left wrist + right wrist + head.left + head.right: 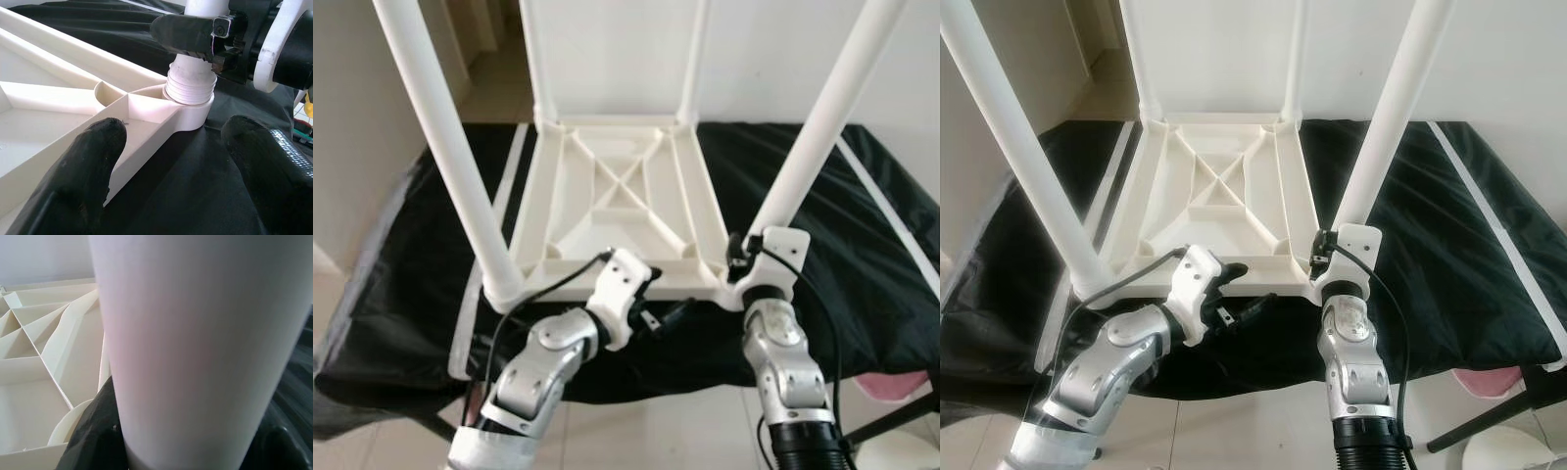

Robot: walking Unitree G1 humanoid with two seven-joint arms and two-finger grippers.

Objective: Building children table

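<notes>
The children's table (622, 211) lies upside down on a black cloth (862, 255) that covers the supporting surface, its ribbed cream underside facing up. Four white tubular legs stand in the corner sockets: the near-left leg (450, 147), the near-right leg (827, 117) and two far legs (693, 59) at the back corners, close to the wall (783, 49).

The right gripper (751, 257) is at the base of the near-right leg, just above its corner socket (188, 105). Its jaws are closed around the leg; in the right wrist view the leg tube (195, 347) sits directly between the black fingers (93, 431).

The left gripper (651, 294) is at the near edge of the table frame, between the two near legs. Its jaws are open and hold nothing; in the left wrist view one fingertip (93, 166) overlaps the frame rib and the other is over the cloth, with the right gripper's grip visible ahead.

A pale tiled floor (646, 436) lies below the near cloth edge.
</notes>
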